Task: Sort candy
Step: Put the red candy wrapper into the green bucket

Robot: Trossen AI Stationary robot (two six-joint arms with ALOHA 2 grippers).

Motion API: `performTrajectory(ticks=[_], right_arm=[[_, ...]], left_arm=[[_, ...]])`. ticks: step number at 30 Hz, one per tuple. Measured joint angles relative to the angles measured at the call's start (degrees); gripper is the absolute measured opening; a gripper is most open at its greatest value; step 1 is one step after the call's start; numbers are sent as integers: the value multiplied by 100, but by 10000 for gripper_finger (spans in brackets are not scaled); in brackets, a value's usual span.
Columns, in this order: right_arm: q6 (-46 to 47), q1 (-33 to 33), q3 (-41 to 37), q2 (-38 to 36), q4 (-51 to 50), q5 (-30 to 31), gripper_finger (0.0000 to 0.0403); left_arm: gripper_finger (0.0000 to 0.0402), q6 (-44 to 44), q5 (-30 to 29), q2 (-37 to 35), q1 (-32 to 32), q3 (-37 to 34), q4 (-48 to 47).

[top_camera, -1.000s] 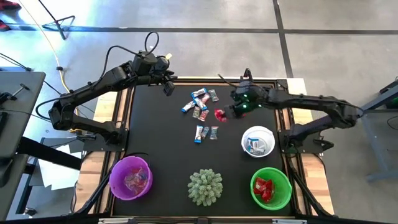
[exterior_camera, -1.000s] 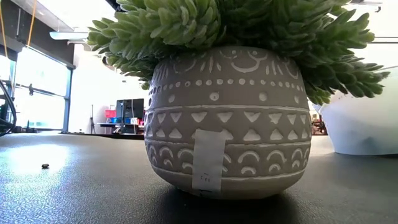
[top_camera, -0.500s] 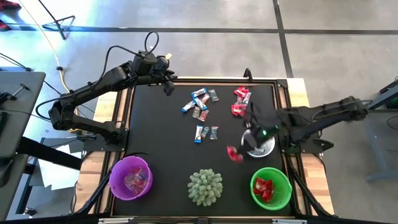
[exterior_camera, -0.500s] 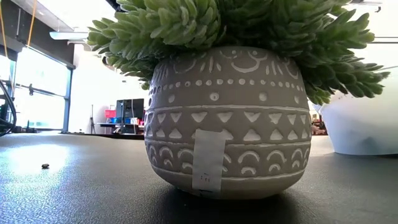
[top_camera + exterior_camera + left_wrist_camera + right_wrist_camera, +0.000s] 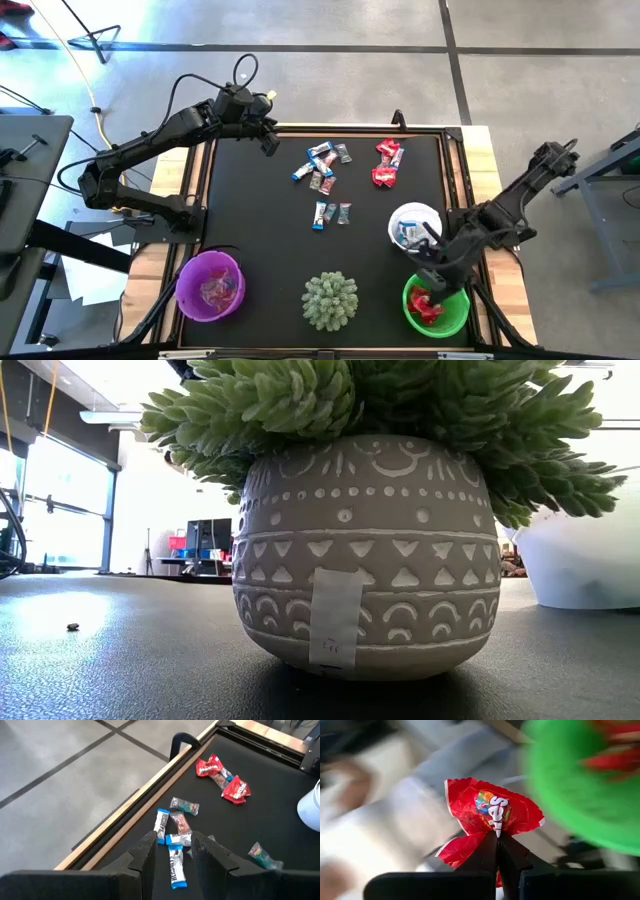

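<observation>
Several wrapped candies lie on the black table (image 5: 250,220): a blue-and-white cluster (image 5: 320,165), a group of three and red ones (image 5: 386,162). My right gripper (image 5: 432,288) hangs over the green bowl (image 5: 455,318) at the near right, shut on a red candy (image 5: 490,815). The green bowl holds red candies (image 5: 424,306). My left gripper (image 5: 270,140) hovers open at the far left. Its wrist view shows its fingers (image 5: 145,852) above the blue-and-white candies (image 5: 176,865), touching nothing. My right gripper pinches the red candy by the lower edge of its wrapper (image 5: 495,834) between the two shut fingertips (image 5: 490,851). The wrapper fans out beyond the fingers, lifted clear, beside the green bowl's rim (image 5: 545,795). The fingers slant downward.
A white bowl (image 5: 413,226) with blue-and-white candies stands beside the green one, a purple bowl (image 5: 210,285) at the near left. A spiky green plant in a patterned pot (image 5: 330,300) stands at the near middle and fills the low view (image 5: 360,550).
My right gripper has swung from the far middle of the table toward the near right, past the white bowl, to above the green bowl. It carried the red candy along and rolled its wrist on the way.
</observation>
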Motion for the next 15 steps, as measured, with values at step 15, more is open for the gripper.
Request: performTrajectory(ticks=[15], right_arm=[[-177,292,-1,-7,-1579,85,47]], left_arm=[[106,-537,286,1,-4,0,4]])
